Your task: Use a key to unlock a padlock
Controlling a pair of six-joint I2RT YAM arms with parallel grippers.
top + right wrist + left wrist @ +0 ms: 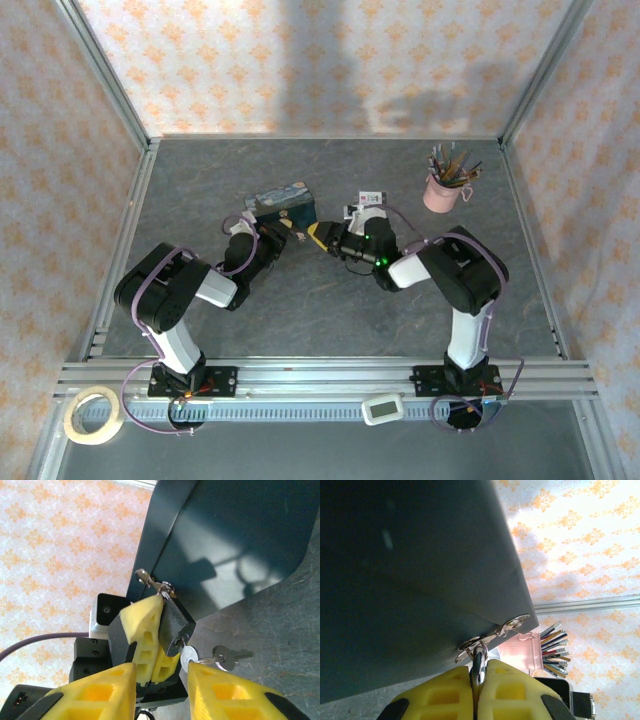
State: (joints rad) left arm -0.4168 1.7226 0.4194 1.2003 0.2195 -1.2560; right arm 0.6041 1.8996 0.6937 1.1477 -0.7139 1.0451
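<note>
At the hasp, the left gripper clamps the padlock. The right gripper, jaws apart, should square up on the key at the padlock's five o'clock before twisting.

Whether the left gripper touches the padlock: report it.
Touching. The right wrist view shows the left gripper pressed flat against the padlock, clamping its dark body with no gap.
</note>
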